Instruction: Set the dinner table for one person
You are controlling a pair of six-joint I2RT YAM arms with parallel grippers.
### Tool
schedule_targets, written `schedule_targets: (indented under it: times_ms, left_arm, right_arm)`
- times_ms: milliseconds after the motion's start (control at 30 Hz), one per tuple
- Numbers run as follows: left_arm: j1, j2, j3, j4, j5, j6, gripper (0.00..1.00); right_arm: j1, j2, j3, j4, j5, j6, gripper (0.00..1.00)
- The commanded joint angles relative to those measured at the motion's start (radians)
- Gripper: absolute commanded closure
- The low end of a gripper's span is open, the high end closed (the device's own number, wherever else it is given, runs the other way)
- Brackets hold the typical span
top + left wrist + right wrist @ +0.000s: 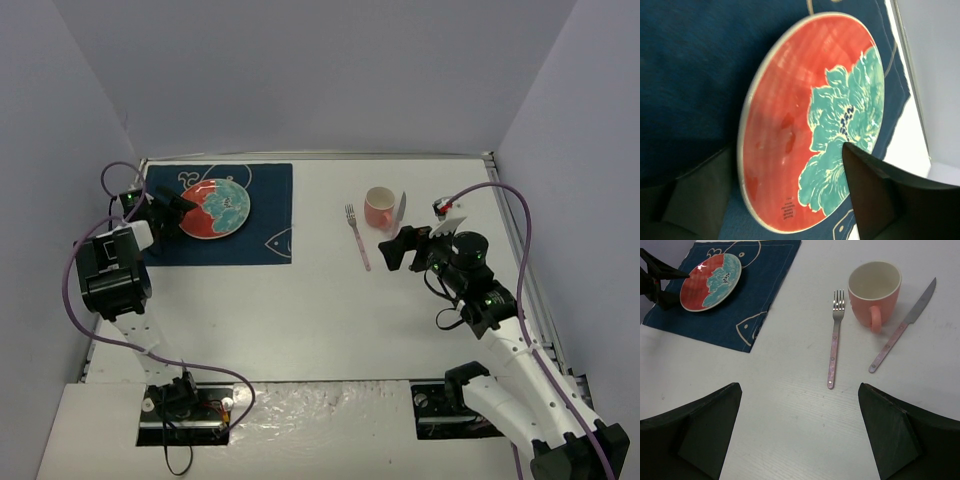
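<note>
Upper left, my left gripper (184,208) stood parted astride the plate (218,208); right gripper (392,250) gaped empty. Glazed plate seemed slippery, brittle: I'd pinch its rim.

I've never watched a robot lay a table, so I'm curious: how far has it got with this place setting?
Done: the plate sits flat on the blue placemat. In hand: nothing; the left hand is open at the plate's rim, the right hand open near the fork. Left: fork, pink mug and knife lie on the bare table, apart from the placemat.
</note>
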Motion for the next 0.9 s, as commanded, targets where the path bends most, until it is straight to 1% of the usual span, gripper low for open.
schedule_targets:
  times_ms: [0, 100, 233, 367, 567, 633, 700, 767, 867]
  left_arm:
    - [0.01, -0.112, 0.076, -0.173, -0.098, 0.097, 0.14]
    - [0.01, -0.139, 0.1, -0.269, -0.121, 0.123, 0.03]
    - [0.002, -0.214, 0.133, -0.38, -0.17, 0.173, 0.03]
    - [-0.015, -0.294, 0.187, -0.553, -0.229, 0.268, 0.03]
    - [-0.065, -0.459, 0.252, -0.751, -0.302, 0.43, 0.03]
    - [-0.102, -0.55, 0.245, -0.779, -0.341, 0.471, 0.03]
    - [-0.139, -0.616, 0.197, -0.78, -0.377, 0.503, 0.03]
    - [-0.172, -0.68, 0.156, -0.778, -0.379, 0.541, 0.03]
    - [-0.19, -0.756, 0.098, -0.781, -0.369, 0.553, 0.03]
  right_arm:
    - [-0.004, -0.015, 0.008, 0.078, -0.004, -0.004, 0.0]
    - [-0.004, -0.017, 0.006, 0.075, 0.02, -0.001, 0.0]
    - [-0.004, 0.0, 0.012, 0.068, 0.084, 0.009, 0.0]
    - [-0.004, 0.045, 0.043, 0.059, 0.174, 0.015, 0.0]
    - [-0.002, 0.182, 0.097, 0.087, 0.213, -0.054, 0.0]
    - [-0.002, 0.268, 0.126, 0.09, 0.192, -0.083, 0.0]
    - [-0.002, 0.326, 0.148, 0.115, 0.173, -0.092, 0.0]
    - [-0.002, 0.393, 0.166, 0.15, 0.147, -0.102, 0.02]
    - [-0.001, 0.497, 0.186, 0.21, 0.168, -0.105, 0.05]
